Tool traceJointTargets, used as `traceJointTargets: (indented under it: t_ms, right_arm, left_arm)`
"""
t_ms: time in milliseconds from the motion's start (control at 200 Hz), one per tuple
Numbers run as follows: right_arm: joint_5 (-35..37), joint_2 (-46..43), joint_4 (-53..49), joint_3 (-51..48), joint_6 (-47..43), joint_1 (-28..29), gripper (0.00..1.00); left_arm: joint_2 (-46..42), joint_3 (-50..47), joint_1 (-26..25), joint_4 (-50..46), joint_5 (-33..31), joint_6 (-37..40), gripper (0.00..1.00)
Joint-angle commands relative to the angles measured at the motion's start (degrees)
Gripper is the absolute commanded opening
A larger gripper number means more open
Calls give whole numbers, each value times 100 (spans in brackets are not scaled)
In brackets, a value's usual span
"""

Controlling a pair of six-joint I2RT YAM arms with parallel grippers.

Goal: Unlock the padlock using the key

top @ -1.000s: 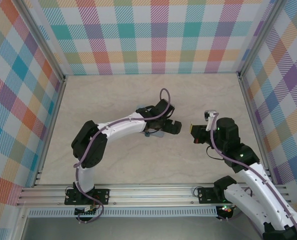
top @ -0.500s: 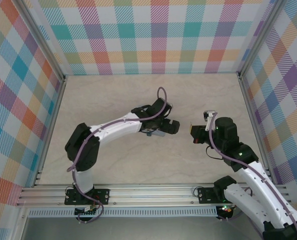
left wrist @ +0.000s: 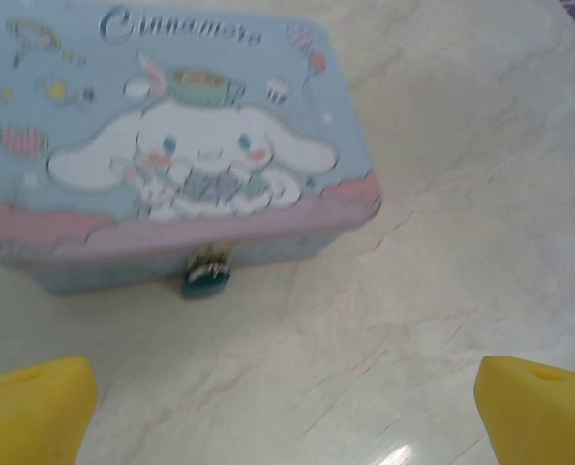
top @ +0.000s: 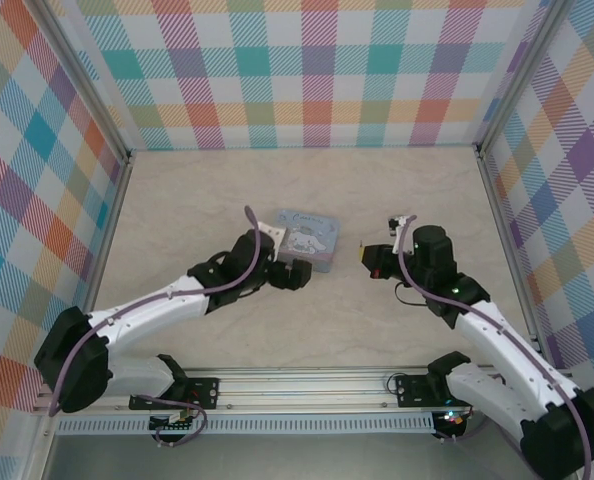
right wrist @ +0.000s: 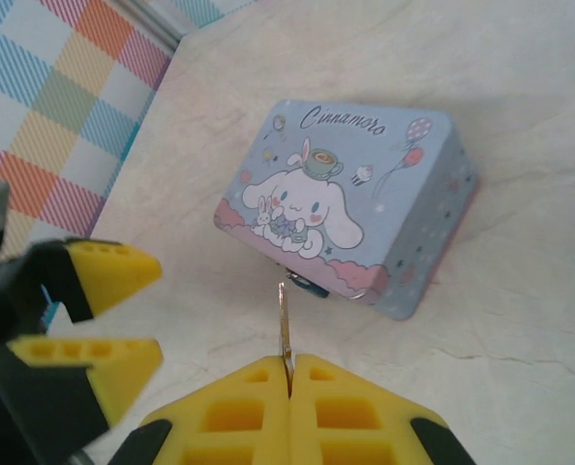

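Note:
The tiny blue padlock (left wrist: 207, 273) hangs from the clasp on the front of a pale-blue cartoon tin (left wrist: 171, 145). In the left wrist view my left gripper (left wrist: 287, 417) is open, its yellow fingertips (left wrist: 36, 407) spread wide over bare table a little short of the padlock. The right wrist view shows my right gripper (right wrist: 290, 363) shut on the thin key (right wrist: 284, 315), whose blade points at the padlock (right wrist: 307, 287) with a small gap between them. From above, the left gripper (top: 297, 275) sits at the tin's (top: 307, 238) near side and the right gripper (top: 367, 257) to its right.
Plaid walls (top: 307, 70) close off the back and both sides of the marbled tabletop (top: 197, 200). A metal rail (top: 307, 385) runs along the near edge. The left gripper's open fingers (right wrist: 108, 271) stand to the left of the key in the right wrist view.
My left arm has drawn back toward the near left, uncovering the tin. The right gripper has shifted slightly left and away with the key still in it.

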Motion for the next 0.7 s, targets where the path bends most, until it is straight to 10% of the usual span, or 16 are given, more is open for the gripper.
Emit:
traceJointTargets:
  t_ms: [0, 695]
  right_arm:
    - [-608, 482, 1165, -45, 405, -14, 0]
    - [-1293, 3607, 3381, 669, 955, -6, 0]
  left_arm:
    - [-296, -702, 95, 1641, 47, -139, 100]
    - [1932, -1734, 818, 5640, 1176, -388, 100]
